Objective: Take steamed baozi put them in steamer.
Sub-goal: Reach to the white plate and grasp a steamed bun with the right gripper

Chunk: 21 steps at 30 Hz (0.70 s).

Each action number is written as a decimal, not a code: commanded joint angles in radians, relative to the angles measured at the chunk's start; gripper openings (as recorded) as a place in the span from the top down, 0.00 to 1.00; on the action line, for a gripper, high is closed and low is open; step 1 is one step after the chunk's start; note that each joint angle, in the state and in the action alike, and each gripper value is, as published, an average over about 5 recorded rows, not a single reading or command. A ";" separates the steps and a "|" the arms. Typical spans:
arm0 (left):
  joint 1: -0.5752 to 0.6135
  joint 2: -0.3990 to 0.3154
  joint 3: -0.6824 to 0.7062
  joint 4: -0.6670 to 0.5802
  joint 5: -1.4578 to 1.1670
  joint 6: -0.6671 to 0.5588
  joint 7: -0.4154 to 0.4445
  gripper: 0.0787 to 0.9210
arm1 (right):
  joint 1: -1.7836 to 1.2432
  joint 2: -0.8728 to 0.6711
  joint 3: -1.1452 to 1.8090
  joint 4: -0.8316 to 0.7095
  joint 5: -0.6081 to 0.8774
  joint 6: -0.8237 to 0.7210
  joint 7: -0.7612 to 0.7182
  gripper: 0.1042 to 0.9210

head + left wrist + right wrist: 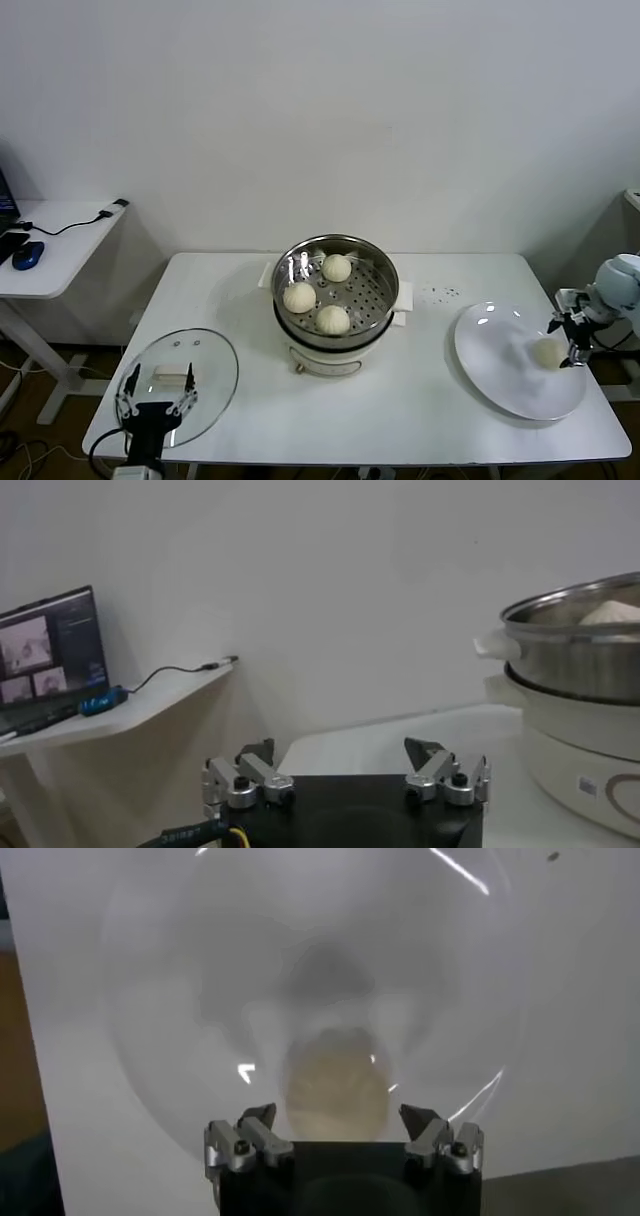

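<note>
Stainless steel shines at the centre of the head view: the round perforated steamer (336, 290) sits on its white electric pot base (325, 358) in the middle of the long white table (420, 410). Three small cream-white baozi lie inside it, one at the back (337, 267), one to the left (299, 297), one at the front (333, 319). The fourth cream-white baozi (547, 351) rests on the round white plate (500, 370) at the lower right, whose rim comes close to the table's right edge. The right gripper (573, 345) hangs just beside that bun with its fingers spread, holding nothing. At the lower left, the flat round glass lid (190, 375) lies near the front edge, and the left gripper (155, 392) is parked over it, jaws wide and empty. Bare tabletop lies open between lid, pot and plate. A plain white wall stands behind; a small white side desk (55, 255) with a blue mouse (28, 254) fills the left edge.

From the left wrist, the spread fingers (243, 780) sit low in the frame, the steamer and pot base at the right; a label on the base is too small to read. A lit laptop screen (50, 655) stands on the desk at left.

From the right wrist, the open fingers (438, 1138) sit on either side of the lone bun on the glossy plate.
</note>
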 commanded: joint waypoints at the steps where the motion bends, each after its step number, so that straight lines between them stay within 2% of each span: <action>1: 0.004 -0.003 0.001 0.006 0.008 -0.003 -0.001 0.12 | -0.067 0.047 0.078 -0.084 -0.058 0.017 -0.008 0.12; 10: 0.010 -0.008 0.004 0.009 0.013 -0.006 -0.008 0.12 | -0.056 0.076 0.071 -0.108 -0.061 0.026 -0.012 0.13; 21: 0.012 -0.012 0.005 0.009 0.012 -0.008 -0.009 0.12 | -0.021 0.077 0.056 -0.114 -0.021 0.025 -0.025 0.35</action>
